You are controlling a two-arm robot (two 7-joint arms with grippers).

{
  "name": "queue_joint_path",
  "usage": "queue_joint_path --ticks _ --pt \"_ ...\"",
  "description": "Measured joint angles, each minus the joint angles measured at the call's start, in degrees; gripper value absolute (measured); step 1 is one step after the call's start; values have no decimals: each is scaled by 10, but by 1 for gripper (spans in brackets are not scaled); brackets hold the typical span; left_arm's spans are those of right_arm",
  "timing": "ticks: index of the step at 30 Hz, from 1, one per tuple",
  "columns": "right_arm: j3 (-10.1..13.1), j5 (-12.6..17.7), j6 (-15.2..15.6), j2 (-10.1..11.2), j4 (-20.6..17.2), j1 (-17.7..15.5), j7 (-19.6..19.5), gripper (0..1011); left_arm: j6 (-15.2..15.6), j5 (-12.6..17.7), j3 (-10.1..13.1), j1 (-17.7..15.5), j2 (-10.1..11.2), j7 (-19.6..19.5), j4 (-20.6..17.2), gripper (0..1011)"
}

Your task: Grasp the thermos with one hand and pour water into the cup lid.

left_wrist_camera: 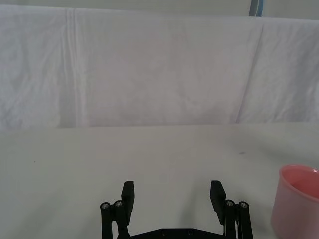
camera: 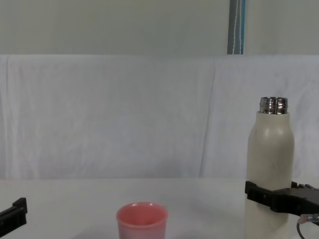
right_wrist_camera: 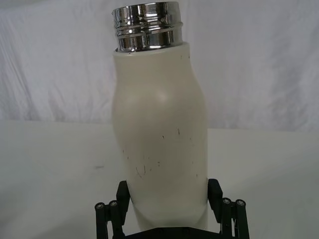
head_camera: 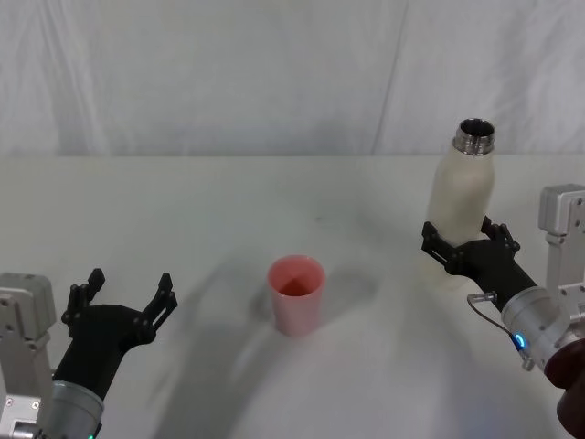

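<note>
In your head view, the right gripper (head_camera: 468, 240) openly straddles the thermos (head_camera: 463, 197) low on its body at three o'clock of the cup lid (head_camera: 295, 294); the left gripper (head_camera: 128, 294) sits spread at nine. Your chest view shows the thermos (camera: 270, 169) upright on the table (camera: 75, 204), well apart from the cup lid (camera: 142, 220).

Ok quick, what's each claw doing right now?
Left claw: open, empty, near the cup lid.
Right claw: open around the thermos.
</note>
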Motion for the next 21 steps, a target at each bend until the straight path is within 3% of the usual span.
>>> queue_joint_path --ticks 21 --pt "-6 -1 -10 -5 36 28 7 1002 0 0 0 0 0 0 0 1001"
